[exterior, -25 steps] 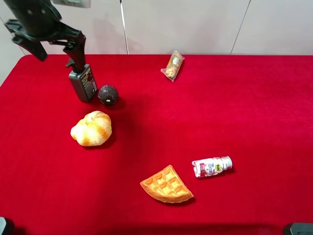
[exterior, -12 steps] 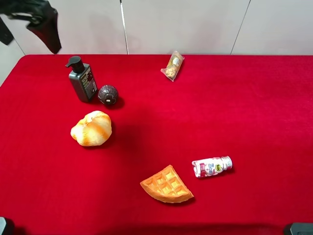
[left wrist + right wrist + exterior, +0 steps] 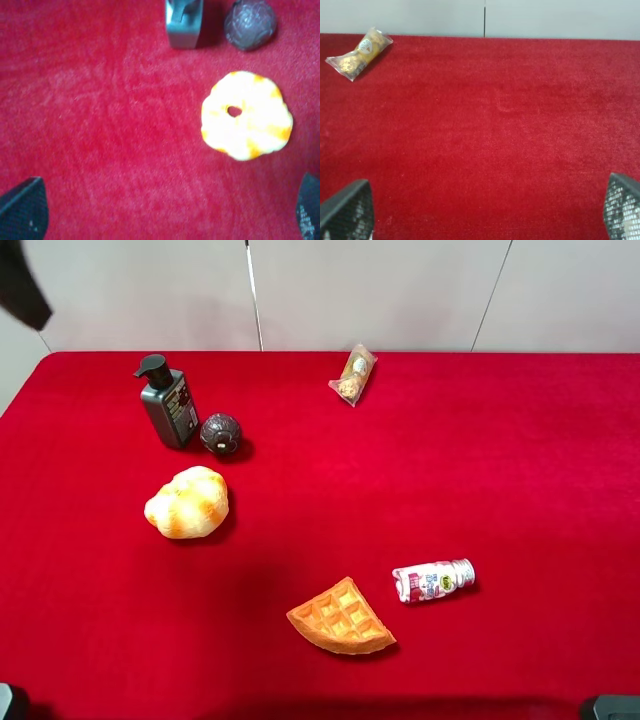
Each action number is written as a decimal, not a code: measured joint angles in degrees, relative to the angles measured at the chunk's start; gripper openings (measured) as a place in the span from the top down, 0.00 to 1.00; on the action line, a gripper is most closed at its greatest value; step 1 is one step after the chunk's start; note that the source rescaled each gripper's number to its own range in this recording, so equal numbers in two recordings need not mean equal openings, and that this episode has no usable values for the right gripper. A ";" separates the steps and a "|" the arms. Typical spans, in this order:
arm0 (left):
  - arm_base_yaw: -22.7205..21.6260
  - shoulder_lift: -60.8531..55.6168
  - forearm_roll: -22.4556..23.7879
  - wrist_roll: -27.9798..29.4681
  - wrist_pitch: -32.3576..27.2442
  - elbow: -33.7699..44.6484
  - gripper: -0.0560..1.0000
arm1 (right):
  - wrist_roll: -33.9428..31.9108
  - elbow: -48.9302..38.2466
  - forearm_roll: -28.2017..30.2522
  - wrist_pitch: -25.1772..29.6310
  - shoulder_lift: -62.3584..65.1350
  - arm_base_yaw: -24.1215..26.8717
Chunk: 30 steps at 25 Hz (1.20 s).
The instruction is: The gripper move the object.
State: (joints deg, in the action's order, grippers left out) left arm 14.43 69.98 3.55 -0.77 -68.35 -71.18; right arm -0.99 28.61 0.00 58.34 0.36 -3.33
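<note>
- At the near edge of the red table (image 3: 500,470), a waffle wedge (image 3: 341,618) lies flat; just right of it a small white-pink bottle (image 3: 433,580) lies on its side, cap pointing right.
- Mid-table, left side: a yellow-orange bun (image 3: 187,502) sits alone, well apart from waffle & small bottle. Left wrist view looks straight down on it (image 3: 246,114).
- Further back on the left, the dark grey pump bottle (image 3: 167,402) stands upright w/ black pump on top, label facing fwd. Nothing grips it.
- A dark brown ball (image 3: 221,433) rests just beside the pump bottle on its right; can't tell if they touch. Left wrist view shows both (image 3: 184,22) (image 3: 249,23) side by side beyond the bun.
- Near the far edge, center: a clear snack packet (image 3: 353,375) lies at an angle; also in right wrist view (image 3: 359,59).
- Left gripper (image 3: 165,215): fingertips spread wide at opposite corners of its view, holding nothing, above bare cloth. In the high view only a dark piece of that arm (image 3: 22,285) shows at top-left corner, off the table.
- Right gripper (image 3: 485,212): fingertips also wide apart, empty, over bare cloth.
</note>
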 joint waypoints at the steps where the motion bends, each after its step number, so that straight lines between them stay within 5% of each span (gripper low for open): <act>1: 0.00 -1.99 0.20 0.00 0.00 1.35 0.00 | 0.00 0.00 0.00 0.04 0.00 0.00; 19: 0.00 -41.40 -0.69 -0.21 -0.17 23.72 0.00 | 0.00 0.00 0.00 0.04 0.00 0.00; 30: -8.21 -61.54 -4.20 -0.27 2.35 39.53 0.00 | 0.00 0.00 0.00 0.04 0.00 0.00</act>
State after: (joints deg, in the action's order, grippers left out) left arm 6.22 8.44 -0.65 -1.03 -66.00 -31.65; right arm -0.99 28.61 0.00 58.38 0.36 -3.33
